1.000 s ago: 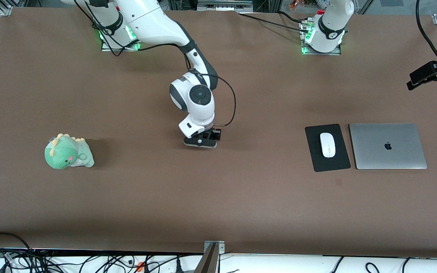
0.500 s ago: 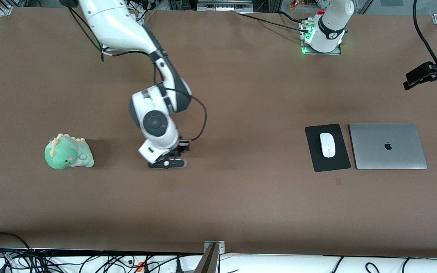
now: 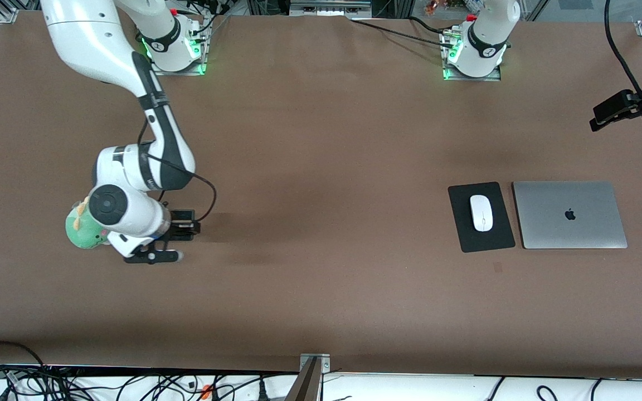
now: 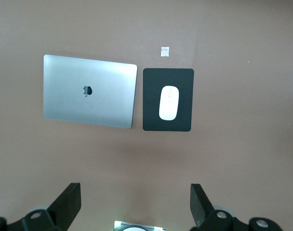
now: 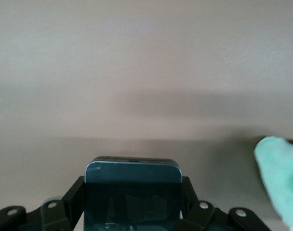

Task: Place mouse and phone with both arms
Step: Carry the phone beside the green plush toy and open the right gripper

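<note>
The right gripper (image 5: pixel 132 211) is clamped on the phone (image 5: pixel 132 195), pinching it by its side edges so the slab sticks out flat ahead of the jaws. It hangs over the desk (image 3: pixel 321 289) just beside the green dino plush (image 3: pixel 78 231), at the right arm's end, so I'd guess the phone gets set down next to it. The left gripper (image 4: pixel 134 204) waits up high, spread wide with nothing in it, looking down at the mouse (image 3: pixel 481 212), which sits on its black mouse pad (image 3: pixel 480 240) beside the closed laptop (image 3: pixel 570 214)
</note>
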Controlling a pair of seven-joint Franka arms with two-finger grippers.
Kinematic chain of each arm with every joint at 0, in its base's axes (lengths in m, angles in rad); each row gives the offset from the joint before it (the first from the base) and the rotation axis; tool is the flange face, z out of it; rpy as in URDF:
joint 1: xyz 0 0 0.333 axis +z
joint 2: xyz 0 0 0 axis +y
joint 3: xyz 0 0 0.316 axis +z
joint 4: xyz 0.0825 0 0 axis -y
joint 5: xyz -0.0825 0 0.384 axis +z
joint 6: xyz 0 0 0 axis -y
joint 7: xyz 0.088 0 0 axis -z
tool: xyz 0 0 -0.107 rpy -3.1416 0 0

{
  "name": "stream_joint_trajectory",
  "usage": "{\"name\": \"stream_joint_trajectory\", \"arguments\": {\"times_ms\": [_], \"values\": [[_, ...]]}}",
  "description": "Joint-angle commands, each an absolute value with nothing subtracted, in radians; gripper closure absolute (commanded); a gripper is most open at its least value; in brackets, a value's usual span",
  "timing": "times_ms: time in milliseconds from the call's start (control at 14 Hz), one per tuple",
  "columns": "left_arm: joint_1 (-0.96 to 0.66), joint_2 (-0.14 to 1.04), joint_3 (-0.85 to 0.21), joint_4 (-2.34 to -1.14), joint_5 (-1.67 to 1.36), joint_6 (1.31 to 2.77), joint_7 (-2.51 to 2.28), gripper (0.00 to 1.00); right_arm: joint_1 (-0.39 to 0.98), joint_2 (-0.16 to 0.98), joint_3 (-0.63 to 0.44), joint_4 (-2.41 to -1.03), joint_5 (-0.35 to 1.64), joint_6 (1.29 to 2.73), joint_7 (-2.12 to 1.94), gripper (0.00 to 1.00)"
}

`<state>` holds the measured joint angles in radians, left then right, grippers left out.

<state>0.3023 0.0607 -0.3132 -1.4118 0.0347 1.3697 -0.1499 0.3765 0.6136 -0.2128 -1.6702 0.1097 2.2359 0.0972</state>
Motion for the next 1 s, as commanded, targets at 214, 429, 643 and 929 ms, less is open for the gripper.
{"name": "stream_joint_trajectory", "arguments": {"times_ms": [214,429,643,929], "values": [[0.308,0.034,-0.311,-1.439,0.002,1.373,-0.13,0.0,0.354,0.551,-0.201,-1.966,0.126,2.613,0.018,0.94],[0.308,0.035,-0.311,-1.437,0.002,1.376,-0.132,0.0,0.351,0.563,-0.201,-1.976,0.126,2.649,-0.026,0.94],[0.308,0.037,-0.311,-1.437,0.002,1.378,-0.132,0.0,0.339,0.568,-0.198,-2.023,0.141,2.764,-0.028,0.78],[0.308,0.037,-0.313,-1.439,0.002,1.376,-0.132,0.0,0.342,0.565,-0.193,-2.025,0.149,2.767,-0.031,0.0]]}}
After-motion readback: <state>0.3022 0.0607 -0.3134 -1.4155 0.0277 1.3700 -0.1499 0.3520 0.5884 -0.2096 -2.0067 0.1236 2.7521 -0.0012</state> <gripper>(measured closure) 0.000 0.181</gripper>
